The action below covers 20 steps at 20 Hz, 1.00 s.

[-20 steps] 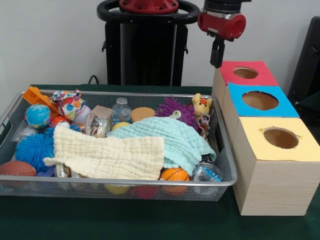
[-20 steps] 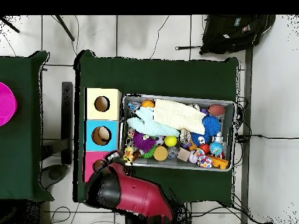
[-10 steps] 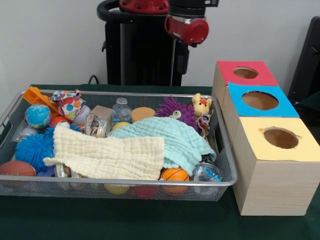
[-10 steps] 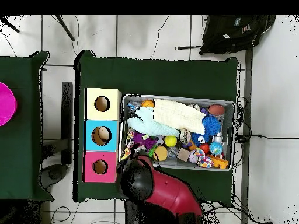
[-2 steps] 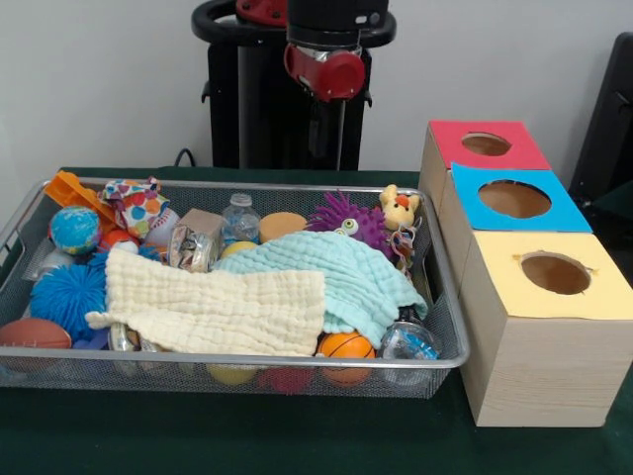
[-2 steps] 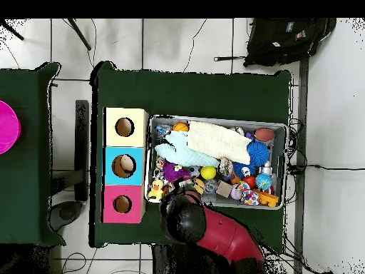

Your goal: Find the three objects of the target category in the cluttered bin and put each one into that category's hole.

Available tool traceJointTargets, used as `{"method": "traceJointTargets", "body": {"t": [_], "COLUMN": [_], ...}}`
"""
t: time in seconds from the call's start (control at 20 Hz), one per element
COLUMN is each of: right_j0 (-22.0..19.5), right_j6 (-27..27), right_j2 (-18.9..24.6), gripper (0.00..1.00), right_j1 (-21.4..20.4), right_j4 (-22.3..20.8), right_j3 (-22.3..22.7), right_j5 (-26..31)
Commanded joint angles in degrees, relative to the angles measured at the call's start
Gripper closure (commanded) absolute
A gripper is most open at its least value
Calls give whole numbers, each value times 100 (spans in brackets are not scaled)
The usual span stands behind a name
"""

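**Tool over the back of the bin, nothing held that shows**

The tool (image 5: 324, 124) hangs above the bin's far rim, behind the brown disc (image 5: 282, 224) and the purple spiky toy (image 5: 348, 222). Whether its fingers are spread or pressed together I cannot tell — they are lost against the dark pedestal, and the overhead view hides them under the arm's head. No object shows beneath it.

The wire bin (image 5: 440, 315) is packed: a cream cloth (image 5: 213, 309) and a mint cloth (image 5: 336, 272) cover the middle, with balls, small bottles and a yellow plush (image 5: 400, 208) around the edges. Beside it on the green bench (image 5: 297, 440) stand three boxes, with a red hole (image 5: 486, 143), blue hole (image 5: 514, 199) and yellow hole (image 5: 555, 272). The overhead view shows something pale already inside the blue one.

The step in hand looks like choosing the next pick. Best to descend straight onto an exposed item near the back row — not through the cloths, which would drag neighbours — and to lift clear of the rim before crossing to the boxes.
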Motion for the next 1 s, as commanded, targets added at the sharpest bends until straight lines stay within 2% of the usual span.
{"method": "traceJointTargets", "body": {"t": [0.05,0.55,0.8,1.0], "right_j0": [-139,-53,94,81], "right_j6": [157,253,399,518], "right_j2": [664,690,669,812], "gripper": [0,0,0,0], "right_j1": [388,362,243,178], "right_j4": [-332,-385,-296,-254], "right_j3": [-298,-407,-273,-85], "right_j5": [-467,-329,-320,-450]}}
